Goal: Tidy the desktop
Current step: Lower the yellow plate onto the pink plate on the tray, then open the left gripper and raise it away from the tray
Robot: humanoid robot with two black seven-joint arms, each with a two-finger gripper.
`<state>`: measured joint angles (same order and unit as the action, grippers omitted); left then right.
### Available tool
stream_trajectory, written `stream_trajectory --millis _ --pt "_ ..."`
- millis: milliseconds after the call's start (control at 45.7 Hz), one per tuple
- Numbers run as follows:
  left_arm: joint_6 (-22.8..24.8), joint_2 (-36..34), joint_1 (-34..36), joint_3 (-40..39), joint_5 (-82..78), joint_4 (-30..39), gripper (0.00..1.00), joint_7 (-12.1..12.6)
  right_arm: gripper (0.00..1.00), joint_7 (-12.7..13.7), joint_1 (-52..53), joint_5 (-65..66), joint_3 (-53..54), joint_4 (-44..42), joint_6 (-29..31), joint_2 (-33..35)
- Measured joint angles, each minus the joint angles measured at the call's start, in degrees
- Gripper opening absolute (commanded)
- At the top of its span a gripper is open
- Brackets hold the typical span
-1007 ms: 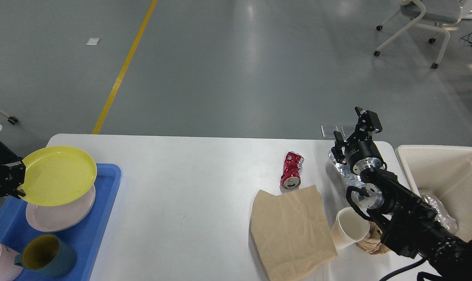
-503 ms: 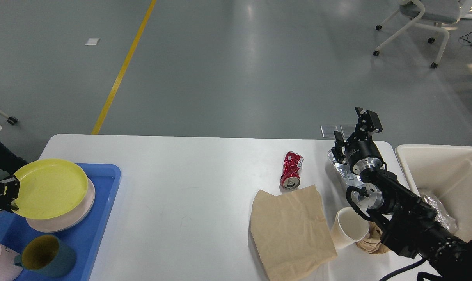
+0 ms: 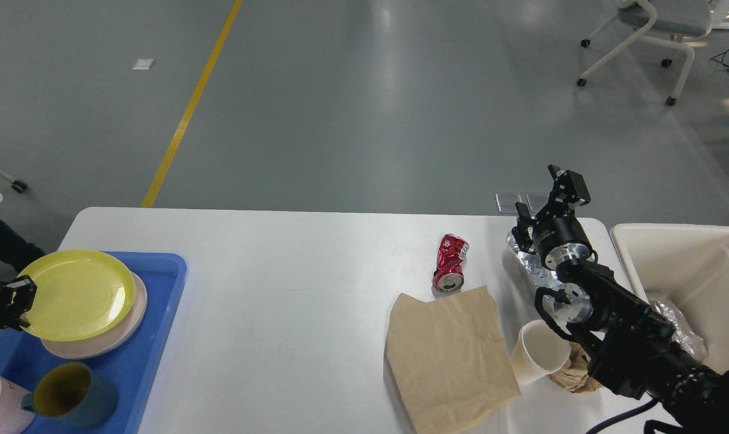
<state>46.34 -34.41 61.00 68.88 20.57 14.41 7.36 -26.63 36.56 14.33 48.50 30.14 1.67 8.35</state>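
Since a second ago your left hand (image 3: 12, 301), gripping the yellow plate (image 3: 75, 293), has lowered it. Right hand (image 3: 539, 202) gapes. Bench (image 3: 292, 301) runs nine-to-three, centre free.

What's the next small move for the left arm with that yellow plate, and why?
Probably open the left gripper and back off to the left. The yellow plate it grips by the rim looks nearly flat on the pinkish plate in the blue tray, so it seems placed. The right gripper hangs open and empty above the desktop.
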Motion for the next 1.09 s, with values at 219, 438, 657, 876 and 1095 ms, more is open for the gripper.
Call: stream_trajectory --millis 219,438,657,876,1095 --pt "-3.87 0.3 -0.02 -0.18 -0.17 0.0 0.53 0.06 1.0 0.0 0.0 0.0 0.01 0.0 0.0 0.0" --pt "-8.61 1.36 -0.33 -1.54 -0.27 0.08 0.92 -0.63 1.0 0.0 0.0 0.0 0.01 -0.04 0.0 0.0" --pt "-14.09 1.98 -1.73 -7.84 -0.62 0.1 0.96 -0.2 1.0 0.0 0.0 0.0 0.0 -0.04 0.0 0.0" --pt "-14.66 2.7 -0.97 -18.41 -0.63 0.02 0.96 -1.76 1.0 0.0 0.0 -0.01 -0.01 0.0 0.0 0.0" --pt "-15.1 4.43 -2.91 -36.19 -0.34 -0.13 0.96 -2.02 1.0 0.0 0.0 -0.01 0.0 0.02 0.0 0.0"
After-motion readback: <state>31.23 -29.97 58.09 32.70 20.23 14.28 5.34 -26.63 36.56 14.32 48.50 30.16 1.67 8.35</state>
